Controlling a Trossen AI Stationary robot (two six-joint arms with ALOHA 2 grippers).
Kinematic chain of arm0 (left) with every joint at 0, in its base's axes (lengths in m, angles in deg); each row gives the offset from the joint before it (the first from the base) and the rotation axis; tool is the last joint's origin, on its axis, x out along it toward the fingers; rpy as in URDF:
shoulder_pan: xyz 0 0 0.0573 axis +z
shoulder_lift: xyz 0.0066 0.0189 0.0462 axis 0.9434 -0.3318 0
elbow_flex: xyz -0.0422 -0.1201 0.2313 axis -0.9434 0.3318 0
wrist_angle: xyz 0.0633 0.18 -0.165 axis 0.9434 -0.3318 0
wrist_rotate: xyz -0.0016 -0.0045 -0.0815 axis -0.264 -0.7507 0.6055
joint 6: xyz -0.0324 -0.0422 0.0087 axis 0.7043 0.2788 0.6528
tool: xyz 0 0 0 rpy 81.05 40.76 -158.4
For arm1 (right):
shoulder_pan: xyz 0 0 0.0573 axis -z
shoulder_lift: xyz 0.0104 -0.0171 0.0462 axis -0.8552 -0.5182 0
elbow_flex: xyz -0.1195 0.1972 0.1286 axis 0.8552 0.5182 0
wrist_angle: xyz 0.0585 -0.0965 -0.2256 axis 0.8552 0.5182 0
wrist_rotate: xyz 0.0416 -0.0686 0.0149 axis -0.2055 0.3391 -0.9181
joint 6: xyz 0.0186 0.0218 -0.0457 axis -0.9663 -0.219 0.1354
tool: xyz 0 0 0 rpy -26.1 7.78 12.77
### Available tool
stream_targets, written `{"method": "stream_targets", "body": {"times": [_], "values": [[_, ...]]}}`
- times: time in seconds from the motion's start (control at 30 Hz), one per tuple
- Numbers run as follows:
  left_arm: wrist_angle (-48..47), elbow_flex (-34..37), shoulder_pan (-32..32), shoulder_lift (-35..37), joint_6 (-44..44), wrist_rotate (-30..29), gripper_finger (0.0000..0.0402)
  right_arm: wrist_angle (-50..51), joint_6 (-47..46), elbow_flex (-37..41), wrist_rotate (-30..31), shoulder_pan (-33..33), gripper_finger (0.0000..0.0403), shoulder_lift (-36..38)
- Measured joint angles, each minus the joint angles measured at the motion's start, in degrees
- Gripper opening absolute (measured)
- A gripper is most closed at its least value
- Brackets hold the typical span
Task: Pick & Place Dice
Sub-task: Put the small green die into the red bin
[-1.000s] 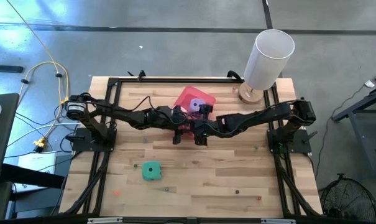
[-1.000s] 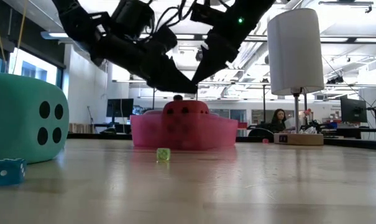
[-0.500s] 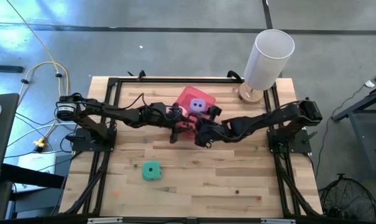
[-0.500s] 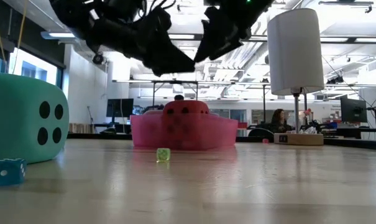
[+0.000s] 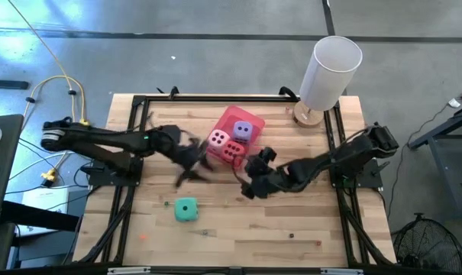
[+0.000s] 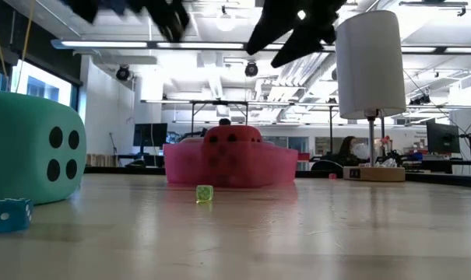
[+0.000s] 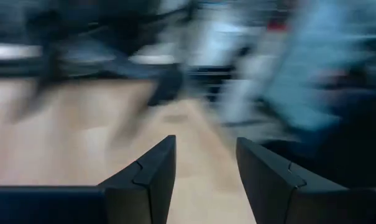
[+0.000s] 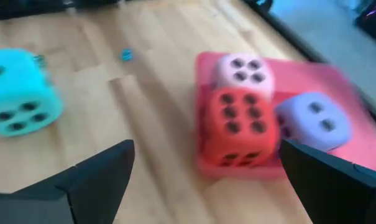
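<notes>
Three dice sit in the pink tray (image 5: pixel 250 121): pale pink (image 5: pixel 218 139), red (image 5: pixel 232 150) and purple (image 5: pixel 243 131). In the right wrist view the red die (image 8: pixel 240 127) stands in front, with the pale pink die (image 8: pixel 240 71) and the purple die (image 8: pixel 315 121) behind it. The teal die (image 5: pixel 186 209) rests on the wood nearer the near edge, also the big teal die (image 6: pixel 33 144) in the low view. My left gripper (image 5: pixel 189 166) hovers open left of the tray. My right gripper (image 8: pixel 206 180) hangs wide open near the tray's near side (image 5: pixel 248 186).
A white cylinder on a round wooden base (image 5: pixel 330 69) stands at the far right corner. Tiny dice lie on the boards: a blue one (image 6: pixel 9 214) and a yellow-green one (image 6: pixel 205 192). Black frame rails run along both table sides. People sit in the room behind.
Both arms have drawn back from over the tray and risen. The left gripper has swung fast toward the table's left and near side. The right gripper has moved toward the near edge. The red and pale pink dice, hidden under the arms before, now show in the tray.
</notes>
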Motion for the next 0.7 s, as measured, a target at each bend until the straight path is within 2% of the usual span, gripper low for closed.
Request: {"method": "stream_targets", "body": {"times": [0.07,0.13,0.27,0.37,0.47,0.53,0.6,0.7], "values": [[-3.7,-0.2,-2.4,3.0,0.2,8.5,0.0163,-0.1,-2.2,0.0,-0.1,-2.6,0.0394,-0.1],[-8.6,-0.1,-5.4,5.0,0.3,13.3,0.0163,-1.1,-3.0,0.0,0.3,-5.1,0.0394,-0.4],[-17.1,0.0,-13.9,7.4,1.7,12.6,0.0163,-4.2,-2.6,0.0,1.2,-10.8,0.0394,-2.4],[-20.4,0.1,-23.0,6.6,2.9,4.1,0.0163,-8.8,-1.3,0.0,3.2,-14.6,0.0394,-4.3],[-20.2,0.1,-32.7,4.8,7.8,-11.6,0.0163,-13.9,-1.5,0.0,3.2,-17.6,0.0394,-7.0],[-21.2,0.1,-38.2,3.6,10.3,-19.5,0.0163,-17.3,-2.7,0.0,1.1,-19.4,0.0394,-8.8],[-23.1,0.1,-42.7,2.9,13.0,-24.0,0.0163,-21.7,-3.3,0.0,-1.8,-21.2,0.0394,-10.6],[-27.9,0.1,-48.2,2.7,16.1,-26.4,0.0163,-29.1,-3.2,0.0,-4.3,-23.7,0.0394,-13.2]]}}
